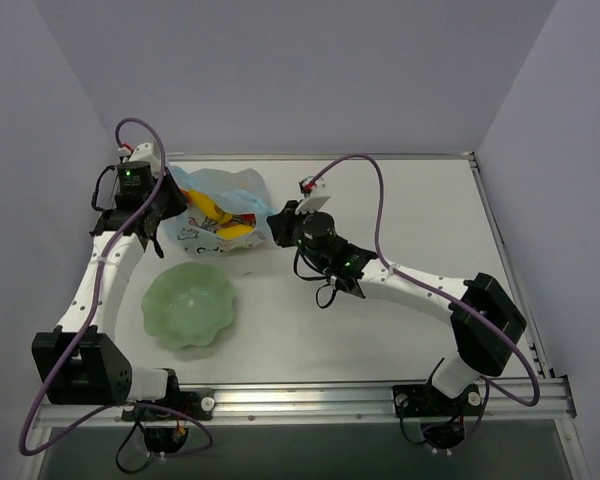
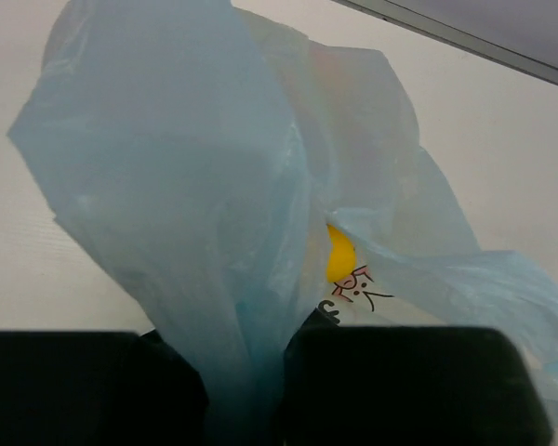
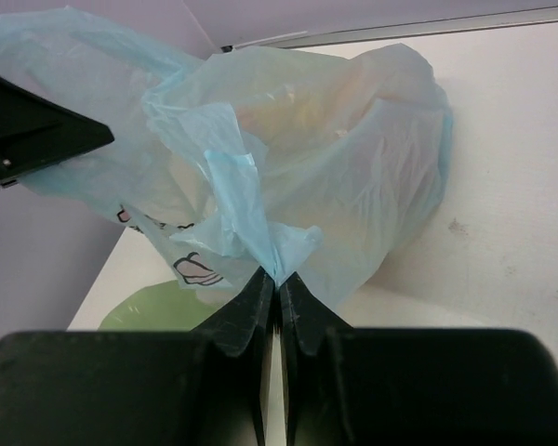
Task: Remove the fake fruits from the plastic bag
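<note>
The plastic bag (image 1: 223, 205) is thin, crinkly, see-through light-blue film with little cartoon cat doodles on it. It sits bunched up at the far left of the matte white worktop (image 1: 410, 210), strung between both arms. The fake fruits (image 1: 218, 218) are inside it and mostly show as smooth yellow patches through the film. From the left wrist you get one glossy curve of the banana bunch (image 2: 339, 260) peeking out of a fold; the rest I can't make out. The left hand (image 2: 249, 395) has a thick gather of film running down between its two black fingers, so it looks pinched on the bag's left side. The right hand (image 3: 277, 279) is pressed together on a twisted wisp of the bag's right edge, pointed tips touching. Just in front of the bag sits a pale green bowl (image 1: 188, 305) with a wavy rim, frosted-looking.
</note>
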Controlling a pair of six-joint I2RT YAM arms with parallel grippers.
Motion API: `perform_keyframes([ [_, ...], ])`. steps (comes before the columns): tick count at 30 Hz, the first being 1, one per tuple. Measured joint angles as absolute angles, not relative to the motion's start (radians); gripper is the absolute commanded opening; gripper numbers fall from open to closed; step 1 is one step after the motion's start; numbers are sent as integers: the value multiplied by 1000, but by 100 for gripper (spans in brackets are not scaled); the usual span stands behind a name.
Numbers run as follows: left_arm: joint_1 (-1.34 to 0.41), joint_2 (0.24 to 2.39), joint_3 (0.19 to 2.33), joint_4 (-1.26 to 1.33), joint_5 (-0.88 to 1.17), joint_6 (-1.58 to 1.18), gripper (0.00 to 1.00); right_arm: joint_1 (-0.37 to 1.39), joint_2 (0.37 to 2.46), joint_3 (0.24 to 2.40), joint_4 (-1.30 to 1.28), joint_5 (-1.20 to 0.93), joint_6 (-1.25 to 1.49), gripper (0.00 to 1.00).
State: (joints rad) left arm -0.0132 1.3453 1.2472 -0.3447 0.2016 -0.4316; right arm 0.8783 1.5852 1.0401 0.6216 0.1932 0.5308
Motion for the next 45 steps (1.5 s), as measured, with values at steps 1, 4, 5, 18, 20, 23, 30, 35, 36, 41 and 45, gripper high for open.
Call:
perform_keyframes([
  [1,-12,1330,1232,-343,187,-432,10,878,1583,1040,614,197,524,13],
  [4,-12,1279,1199,-342,159,-433,2,878,1572,1050,563,203,487,49],
  [5,-12,1265,1193,-341,153,-432,2,878,1570,1062,538,202,472,58],
  [18,-12,1298,1167,-314,113,-424,2,878,1654,1509,217,-24,154,100],
  [20,-8,1339,1174,-308,110,-420,2,877,1719,1580,213,-51,137,93],
  [23,12,1405,1183,-287,115,-411,2,872,1850,1635,198,-78,125,71],
  [30,60,1567,1287,-249,184,-400,2,837,2004,1662,146,-61,141,0],
  [35,59,1627,1433,-223,245,-397,2,825,1885,1488,288,40,216,0],
  [36,59,1619,1437,-207,247,-397,2,825,1859,1453,312,68,236,0],
  [41,66,1535,1304,-144,222,-393,2,818,1811,1332,439,237,366,0],
  [45,80,1542,1204,-152,177,-392,3,811,1833,1244,479,308,463,0],
])
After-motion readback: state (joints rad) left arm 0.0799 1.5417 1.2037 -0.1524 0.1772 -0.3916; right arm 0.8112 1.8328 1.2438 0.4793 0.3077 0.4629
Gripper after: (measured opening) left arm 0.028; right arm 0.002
